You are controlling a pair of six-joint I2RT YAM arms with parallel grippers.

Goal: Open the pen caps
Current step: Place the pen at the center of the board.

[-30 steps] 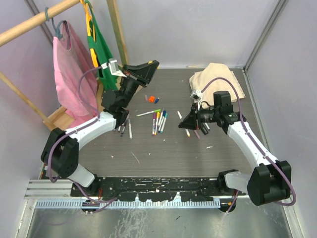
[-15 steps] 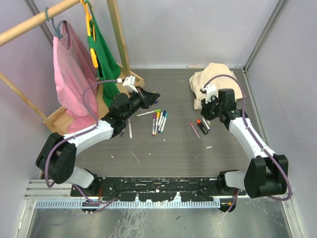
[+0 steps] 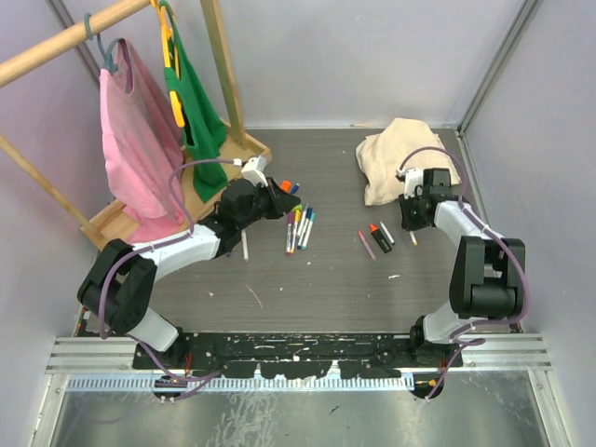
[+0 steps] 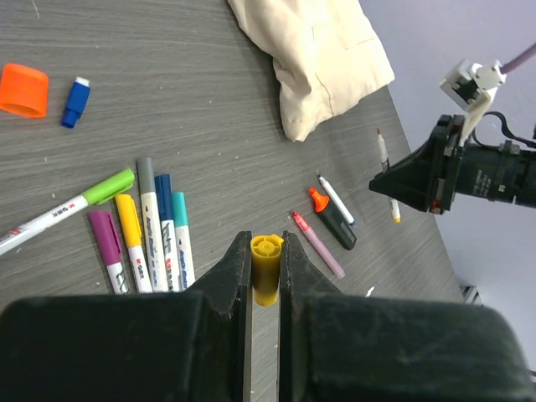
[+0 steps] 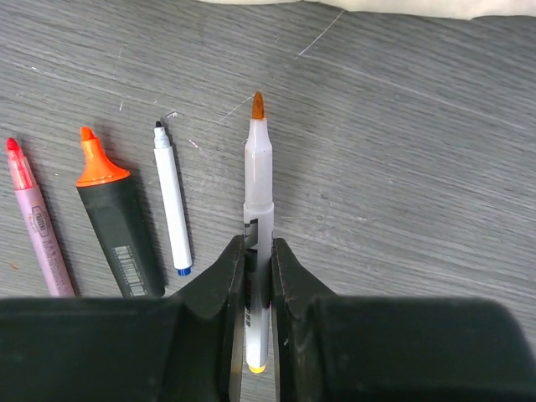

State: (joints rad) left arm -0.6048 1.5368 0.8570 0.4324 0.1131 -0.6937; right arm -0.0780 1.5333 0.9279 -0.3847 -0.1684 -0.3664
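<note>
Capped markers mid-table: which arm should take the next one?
Probably left. The left fingers hover beside the capped markers, shut on a yellow cap to drop first. The right fingers grip an uncapped marker near the cloth, farther off.

Bare surface [image 3: 317, 289] runs wide across the lower middle of the top view. An open lane separates the capped markers [image 3: 298, 228] at centre from the black highlighter [image 3: 381, 240] to their right. Loose caps [image 3: 289, 187] lie above the markers. A beige cloth bundle [image 3: 400, 154] blocks the upper right and a garment rack [image 3: 223, 84] the upper left.
</note>
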